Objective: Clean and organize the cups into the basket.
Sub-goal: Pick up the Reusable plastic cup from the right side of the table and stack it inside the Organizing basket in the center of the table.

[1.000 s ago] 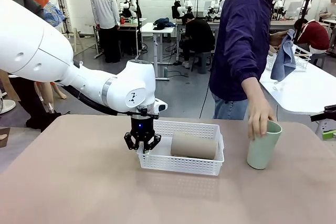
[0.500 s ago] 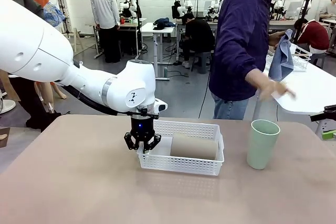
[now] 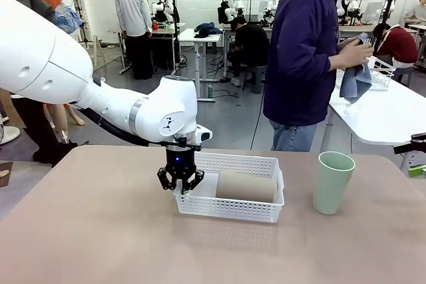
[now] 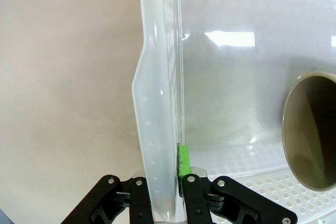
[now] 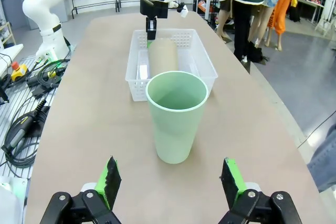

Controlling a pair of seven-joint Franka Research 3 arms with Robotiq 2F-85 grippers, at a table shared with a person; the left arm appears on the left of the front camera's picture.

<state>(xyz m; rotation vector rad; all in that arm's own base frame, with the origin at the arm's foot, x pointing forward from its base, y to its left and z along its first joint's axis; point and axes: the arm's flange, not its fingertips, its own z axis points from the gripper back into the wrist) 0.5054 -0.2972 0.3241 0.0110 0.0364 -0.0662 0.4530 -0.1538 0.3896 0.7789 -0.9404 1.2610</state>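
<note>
Your left hand (image 3: 181, 189) is pressed onto the left end wall of the basket (image 3: 229, 212), one green pad inside the lattice and one outside, pinning that end to the tabletop (image 3: 100, 231). A brown cup (image 3: 245, 185) lies on its side in the basket, from its middle toward its right end, its open mouth facing the pinched wall. The floor between that mouth and the wall is bare.

The mint cup (image 3: 332, 183) stands upright, mouth up, well to the right of the basket and touching nothing. Your right hand (image 5: 170, 179) is spread wide and held high on the side of that cup away from the basket, its pads flanking the cup's line but short of its wall. The person stands beyond the basket's far right corner, both hands (image 3: 356, 51) on a blue cloth (image 3: 357, 74) and off the cup.

The step in hand looks like fetching the mint cup for the basket. Your next move calls for sliding the right hand forward and down until the pads straddle the cup's body and closing below the rim. Then lift it, carry it to the basket and lay it beside the brown cup without knocking that cup. The left hand's pinch should steady the basket
</note>
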